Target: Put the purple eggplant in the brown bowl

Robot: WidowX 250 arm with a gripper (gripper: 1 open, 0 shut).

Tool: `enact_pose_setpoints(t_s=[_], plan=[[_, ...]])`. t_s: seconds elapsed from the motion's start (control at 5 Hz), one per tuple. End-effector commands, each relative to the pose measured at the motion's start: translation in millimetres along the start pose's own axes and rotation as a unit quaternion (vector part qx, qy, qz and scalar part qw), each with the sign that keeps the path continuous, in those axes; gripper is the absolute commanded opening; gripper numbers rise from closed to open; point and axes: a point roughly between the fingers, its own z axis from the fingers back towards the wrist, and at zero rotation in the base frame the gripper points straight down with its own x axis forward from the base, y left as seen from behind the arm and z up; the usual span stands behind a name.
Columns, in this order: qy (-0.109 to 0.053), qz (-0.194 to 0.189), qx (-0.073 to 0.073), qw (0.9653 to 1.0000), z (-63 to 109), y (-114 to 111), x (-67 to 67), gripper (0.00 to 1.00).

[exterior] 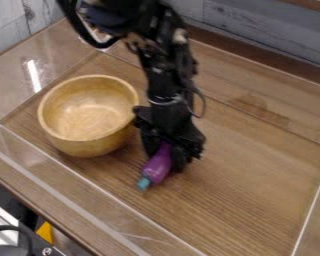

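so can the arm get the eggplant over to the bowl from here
Probably yes. The fingers are shut on the purple eggplant, right beside the brown bowl, whose open top is unobstructed; only its rim needs clearing.

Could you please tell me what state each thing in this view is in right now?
purple eggplant: clamped in the gripper, tilted, teal stem tip pointing down toward the table, beside the bowl and not in it.
brown bowl: upright on the table, empty.
gripper: pointing down, shut on the eggplant's upper part.
wooden table: carries the bowl; whether the eggplant's tip touches it cannot be told.
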Motion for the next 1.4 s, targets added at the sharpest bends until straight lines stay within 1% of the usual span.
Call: enact_pose_setpoints(t_s=[0.0,0.2,0.6,1.0,1.2], plan=[[-0.026,-0.003,-0.006,0.9996,15.7,5,1.4,0.00],[-0.023,-0.006,-0.009,0.9997,11.4,5,-2.5,0.00],[-0.013,-0.024,-0.015,0.9995,9.6,16,-7.5,0.00],[-0.010,0.009,-0.018,0.9997,30.1,24,0.8,0.00],[-0.011,0.024,-0.018,0.9995,23.5,23,-1.2,0.00]])
